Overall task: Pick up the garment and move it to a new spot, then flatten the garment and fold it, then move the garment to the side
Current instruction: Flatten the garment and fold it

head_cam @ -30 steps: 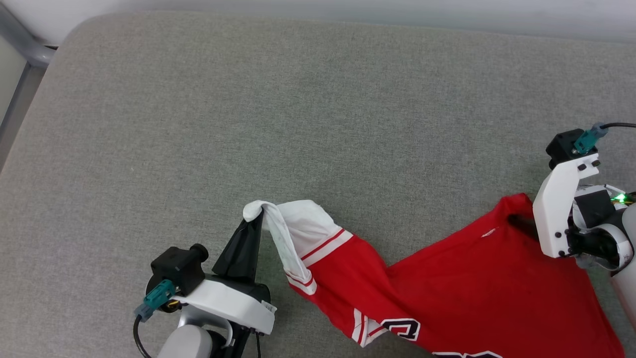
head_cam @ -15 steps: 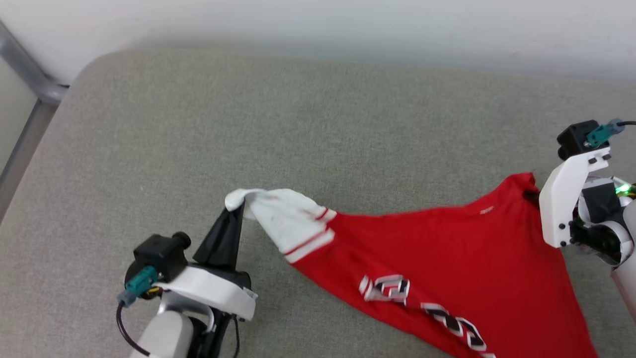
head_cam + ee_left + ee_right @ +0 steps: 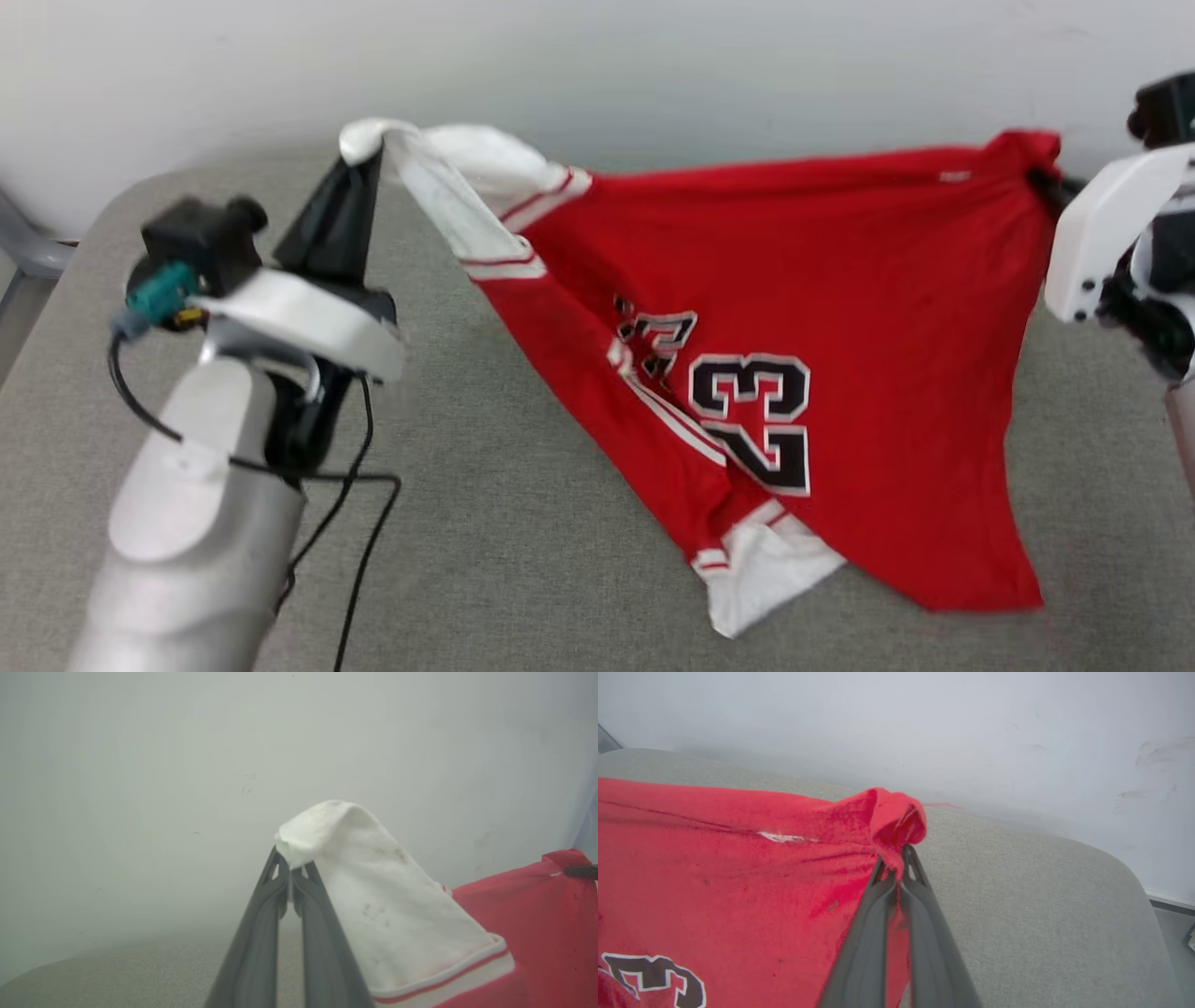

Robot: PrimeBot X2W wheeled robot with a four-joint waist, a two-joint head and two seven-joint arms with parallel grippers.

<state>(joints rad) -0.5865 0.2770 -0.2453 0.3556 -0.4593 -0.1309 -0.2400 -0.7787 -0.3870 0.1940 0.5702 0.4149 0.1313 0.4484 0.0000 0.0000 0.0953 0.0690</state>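
Garment (image 3: 887,280) stretched left-to-right between left fingers (image 3: 259,942) and right fingers (image 3: 866,942), bottom drooping

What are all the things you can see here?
shirt: 1, red with white sleeves and a black 23, stretched between both arms, hanging over the cushion
cushion: 1, grey, under everything
wall: 1, pale, behind the cushion
bar: 1, grey metal, far left edge
left fingers: 2, dark, shut on a white sleeve
right fingers: 2, dark, shut on a red corner of the shirt
left arm: 1, silver, lower left
cable: 1, black, hanging from the left arm
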